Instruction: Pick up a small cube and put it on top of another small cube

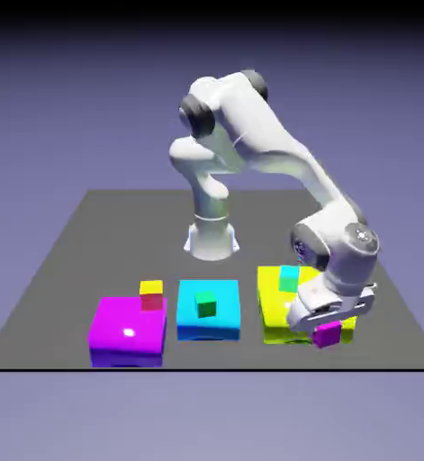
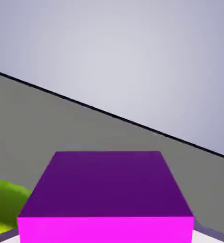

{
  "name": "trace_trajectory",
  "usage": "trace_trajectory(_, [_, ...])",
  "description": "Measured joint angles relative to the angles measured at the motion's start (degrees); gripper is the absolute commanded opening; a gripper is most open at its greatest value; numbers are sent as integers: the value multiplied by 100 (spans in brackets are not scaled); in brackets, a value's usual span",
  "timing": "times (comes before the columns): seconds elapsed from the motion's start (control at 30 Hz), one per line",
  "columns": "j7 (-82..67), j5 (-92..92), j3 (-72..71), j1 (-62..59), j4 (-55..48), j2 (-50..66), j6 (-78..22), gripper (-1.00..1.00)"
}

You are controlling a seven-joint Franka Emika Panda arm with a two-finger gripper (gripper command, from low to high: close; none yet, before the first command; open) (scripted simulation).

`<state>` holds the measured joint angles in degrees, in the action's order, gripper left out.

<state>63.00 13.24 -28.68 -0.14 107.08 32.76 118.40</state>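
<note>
My gripper (image 1: 327, 324) is low at the exterior view's right, shut on a small magenta cube (image 1: 327, 335) by the front right corner of the large yellow block (image 1: 273, 311). In the hand view the magenta cube (image 2: 106, 197) fills the bottom between my fingers and hides the tips. A small teal cube (image 1: 289, 279) sits on the yellow block. On the large cyan block (image 1: 193, 326) lies a small green cube (image 1: 206, 306). A small orange cube (image 1: 152, 302) is at the back right of the large magenta block (image 1: 116, 338).
The three large blocks stand in a row near the table's front edge (image 1: 206, 368). A sliver of the yellow block (image 2: 2, 209) shows at the hand view's lower left, with grey table and its dark edge (image 2: 109, 114) beyond.
</note>
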Motion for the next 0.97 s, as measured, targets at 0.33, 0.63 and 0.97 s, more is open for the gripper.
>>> trace_trajectory(0.33, [-1253, -862, 503, 573, 1526, -2069, -184, -100])
trace_trajectory(0.63, [-2402, -1600, 939, 1077, 2922, -3938, -331, -100])
trace_trajectory(0.97, [-2322, -1180, 864, 1009, 3617, -3411, 870, 100])
